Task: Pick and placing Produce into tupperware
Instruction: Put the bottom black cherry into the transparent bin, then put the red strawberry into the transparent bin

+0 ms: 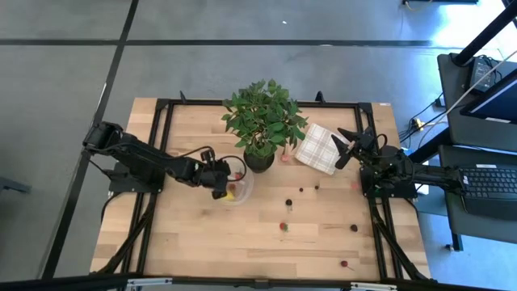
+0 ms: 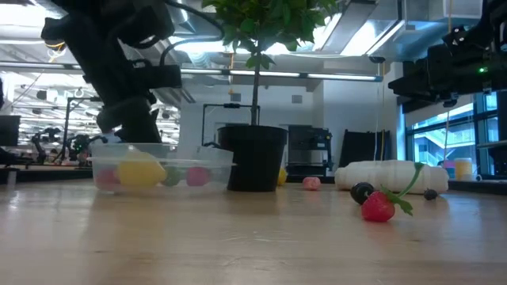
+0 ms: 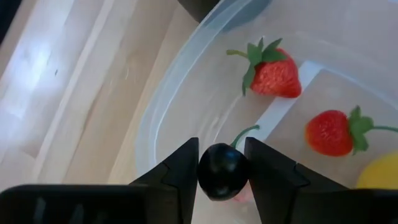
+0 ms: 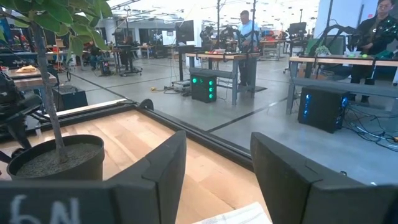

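Observation:
The tupperware (image 1: 241, 191) is a clear shallow tub resting on the table left of the plant pot. Inside it lie two red strawberries (image 3: 273, 71) (image 3: 333, 130) and a yellow lemon (image 3: 380, 175); the low view also shows the lemon (image 2: 141, 172) through the tub's wall (image 2: 207, 169). My left gripper (image 3: 222, 167) hangs over the tub's left side, shut on a dark cherry (image 3: 219, 185). Several more produce pieces lie loose on the table, among them a strawberry (image 2: 379, 206) and a dark berry (image 2: 362, 191). My right gripper (image 4: 217, 177) waits open at the table's right edge. My left gripper pinches the dark cherry by its two round sides (image 3: 205, 177) between the two fingers. The fingers slant down from the table's left side. The cherry is lifted clear above the tub's inside, and its green stem (image 3: 244, 132) sticks out past the fingertips.
A leafy potted plant (image 1: 262, 121) stands just right of the tub, with its black pot (image 2: 255, 157) close to the tub's wall. A white checked cloth (image 1: 321, 148) lies right of the pot. Loose berries (image 1: 283, 227) (image 1: 353, 228) (image 1: 344, 263) dot the near right of the table.

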`<state>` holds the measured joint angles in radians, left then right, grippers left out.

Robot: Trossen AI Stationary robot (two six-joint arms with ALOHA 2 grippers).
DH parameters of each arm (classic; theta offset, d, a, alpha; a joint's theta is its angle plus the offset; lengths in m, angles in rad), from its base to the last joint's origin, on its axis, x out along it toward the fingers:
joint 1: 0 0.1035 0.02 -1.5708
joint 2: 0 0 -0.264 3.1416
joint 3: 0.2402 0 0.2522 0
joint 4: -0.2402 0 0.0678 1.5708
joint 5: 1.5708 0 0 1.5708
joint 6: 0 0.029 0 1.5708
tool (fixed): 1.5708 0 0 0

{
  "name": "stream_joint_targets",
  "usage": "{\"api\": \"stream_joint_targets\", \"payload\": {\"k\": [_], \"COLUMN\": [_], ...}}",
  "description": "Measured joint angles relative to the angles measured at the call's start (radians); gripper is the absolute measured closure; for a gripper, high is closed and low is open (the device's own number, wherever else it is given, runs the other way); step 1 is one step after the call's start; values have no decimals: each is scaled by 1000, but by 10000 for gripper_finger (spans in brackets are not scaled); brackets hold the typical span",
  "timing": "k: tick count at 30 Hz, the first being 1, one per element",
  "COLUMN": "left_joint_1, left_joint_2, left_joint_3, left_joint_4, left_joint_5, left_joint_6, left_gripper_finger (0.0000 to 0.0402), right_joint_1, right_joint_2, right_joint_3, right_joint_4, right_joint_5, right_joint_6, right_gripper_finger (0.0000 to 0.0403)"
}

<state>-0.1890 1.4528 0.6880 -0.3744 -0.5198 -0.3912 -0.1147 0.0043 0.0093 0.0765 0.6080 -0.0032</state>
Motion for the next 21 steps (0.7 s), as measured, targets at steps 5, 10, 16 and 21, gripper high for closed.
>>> {"api": "stream_joint_targets", "payload": {"k": [5,10,16,21], "left_joint_1": [-1,-1,-1,-1], "left_joint_2": [0,0,0,0], "left_joint_3": [0,0,0,0], "left_joint_4": [28,61,58,61], "left_joint_5": [1,1,1,13], "left_joint_6": [0,0,0,0], "left_gripper_finger": [282,279,276,276], "right_joint_1": [0,0,0,0], "right_joint_2": [0,0,0,0], "right_joint_3": [0,0,0,0], "right_joint_4": [0,0,0,0], "right_joint_5": [0,0,0,0], "right_joint_6": [0,0,-1,-1], "right_gripper_finger": [221,221,221,221]}}
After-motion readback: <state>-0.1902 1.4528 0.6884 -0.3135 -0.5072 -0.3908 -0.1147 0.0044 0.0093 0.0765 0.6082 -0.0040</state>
